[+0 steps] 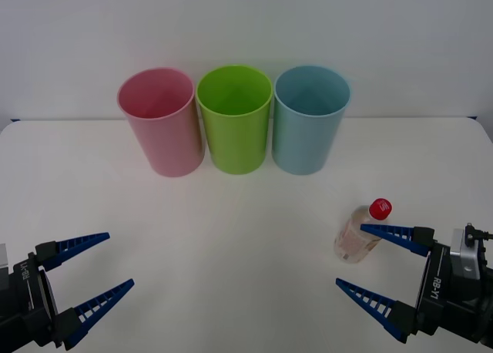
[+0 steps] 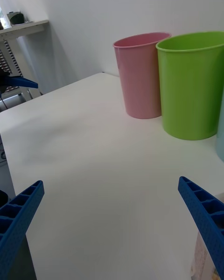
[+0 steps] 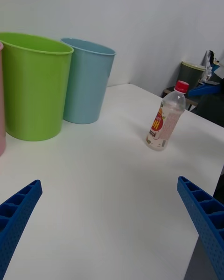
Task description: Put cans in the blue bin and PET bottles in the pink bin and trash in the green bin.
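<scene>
Three tall bins stand in a row at the back of the white table: the pink bin (image 1: 159,120) (image 2: 141,74) on the left, the green bin (image 1: 235,117) (image 2: 192,84) (image 3: 33,84) in the middle, the blue bin (image 1: 310,117) (image 3: 87,79) on the right. A small clear PET bottle (image 1: 359,233) (image 3: 166,119) with a red cap stands upright at the front right. My right gripper (image 1: 373,262) is open just in front of the bottle, one fingertip beside it. At the front left my left gripper (image 1: 102,263) is open and holds nothing.
The white table (image 1: 231,237) stretches bare between the two grippers and the bins. A plain white wall rises behind the bins. Shelving and dark equipment stand beyond the table's side edges in the wrist views.
</scene>
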Available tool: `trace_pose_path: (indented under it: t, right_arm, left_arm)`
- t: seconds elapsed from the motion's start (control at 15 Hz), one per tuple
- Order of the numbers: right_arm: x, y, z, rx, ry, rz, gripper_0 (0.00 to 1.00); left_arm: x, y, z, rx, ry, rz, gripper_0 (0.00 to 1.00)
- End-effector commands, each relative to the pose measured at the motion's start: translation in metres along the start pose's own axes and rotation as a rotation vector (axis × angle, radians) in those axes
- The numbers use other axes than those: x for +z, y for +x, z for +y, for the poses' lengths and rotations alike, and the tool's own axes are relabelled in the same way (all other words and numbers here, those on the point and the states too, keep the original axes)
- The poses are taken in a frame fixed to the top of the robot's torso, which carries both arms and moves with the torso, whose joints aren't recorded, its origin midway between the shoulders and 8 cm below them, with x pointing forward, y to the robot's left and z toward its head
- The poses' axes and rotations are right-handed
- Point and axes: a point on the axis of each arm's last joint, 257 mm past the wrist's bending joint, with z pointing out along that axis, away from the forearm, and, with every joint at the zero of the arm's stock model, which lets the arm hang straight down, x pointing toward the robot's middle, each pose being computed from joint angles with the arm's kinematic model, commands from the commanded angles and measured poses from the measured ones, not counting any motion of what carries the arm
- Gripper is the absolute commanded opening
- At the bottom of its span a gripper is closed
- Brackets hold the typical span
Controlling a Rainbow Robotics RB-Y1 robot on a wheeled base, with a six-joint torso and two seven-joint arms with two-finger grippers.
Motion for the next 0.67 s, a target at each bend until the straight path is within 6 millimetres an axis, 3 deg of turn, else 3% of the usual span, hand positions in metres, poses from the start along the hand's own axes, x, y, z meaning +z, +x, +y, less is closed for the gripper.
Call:
trace_pose_path:
  t: [0.07, 0.67]
  right_arm:
    - [0.0000, 0.0000, 0.0000, 0.000, 0.000, 0.000, 1.00]
    - [0.0000, 0.0000, 0.0000, 0.000, 0.000, 0.000, 1.00]
  left_arm:
    - [0.0000, 0.0000, 0.0000, 0.000, 0.000, 0.000, 1.00]
    - [0.0000, 0.0000, 0.0000, 0.000, 0.000, 0.000, 1.00]
